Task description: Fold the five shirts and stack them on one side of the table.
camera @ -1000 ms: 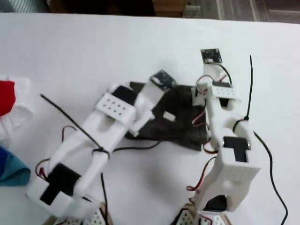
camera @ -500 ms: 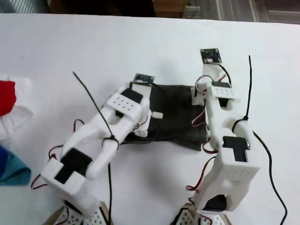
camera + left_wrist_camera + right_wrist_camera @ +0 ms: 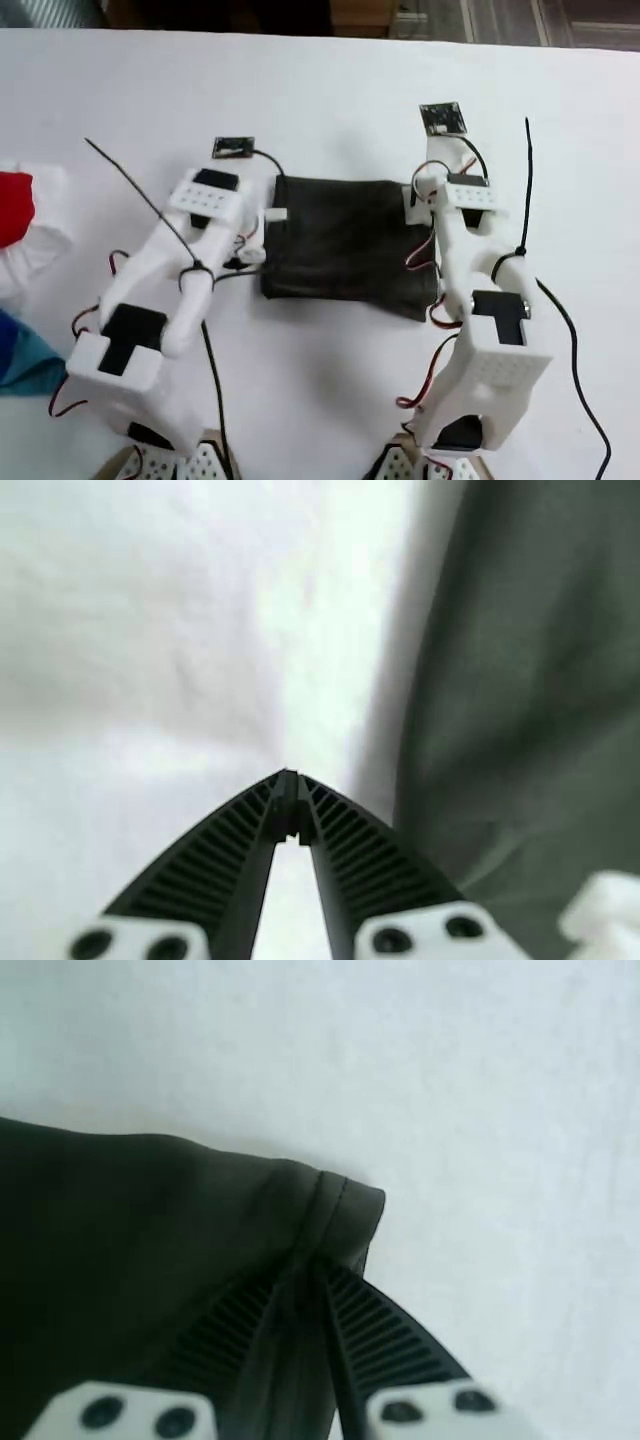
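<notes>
**Black shirt folded flat between the two grippers**

The black shirt point(image 3: 345, 245) lies folded into a rough rectangle on the white table point(image 3: 330, 90), with one gripper at each of its side edges. The right gripper point(image 3: 305, 1290) sits at one corner of the shirt point(image 3: 150, 1220), its jaws drawn narrow with the stitched hem pinched between them. From above, this gripper point(image 3: 418, 205) is at the shirt's far corner on the right arm's side.

The left gripper point(image 3: 288, 800) has its jaws pressed together at the tips with nothing between them. It points at bare table point(image 3: 150, 630), with the shirt's edge point(image 3: 530, 680) just beside it but not touching. From above, it point(image 3: 262, 232) stands at the shirt's opposite side edge.

Well away from the left gripper, on its outer side at the table's edge, lie a red shirt point(image 3: 12, 205), a white shirt point(image 3: 35, 255) and a teal shirt point(image 3: 25, 360).
</notes>
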Controlling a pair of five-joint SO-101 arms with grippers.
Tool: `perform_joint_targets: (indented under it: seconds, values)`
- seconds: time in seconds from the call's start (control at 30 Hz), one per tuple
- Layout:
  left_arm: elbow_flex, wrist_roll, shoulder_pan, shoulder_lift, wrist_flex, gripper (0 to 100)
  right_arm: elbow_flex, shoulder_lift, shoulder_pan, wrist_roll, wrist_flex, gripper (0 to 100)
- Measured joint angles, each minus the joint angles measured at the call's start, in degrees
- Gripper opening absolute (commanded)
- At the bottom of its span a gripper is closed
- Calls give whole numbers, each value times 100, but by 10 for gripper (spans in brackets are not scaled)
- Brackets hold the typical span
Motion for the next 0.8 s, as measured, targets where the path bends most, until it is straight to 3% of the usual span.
perform_joint_targets:
  seconds: [0.23,0.4,0.8]
  values:
    - [-941,-308,0,-18,-281,27,0,-229,158,-229,299,20]
    - [-1600,-378,18,378,-905,27,431,-1714,378,-343,1160,20]
    - [-3130,-378,721,2180,-1037,27,4492,-4853,316,571,352,20]
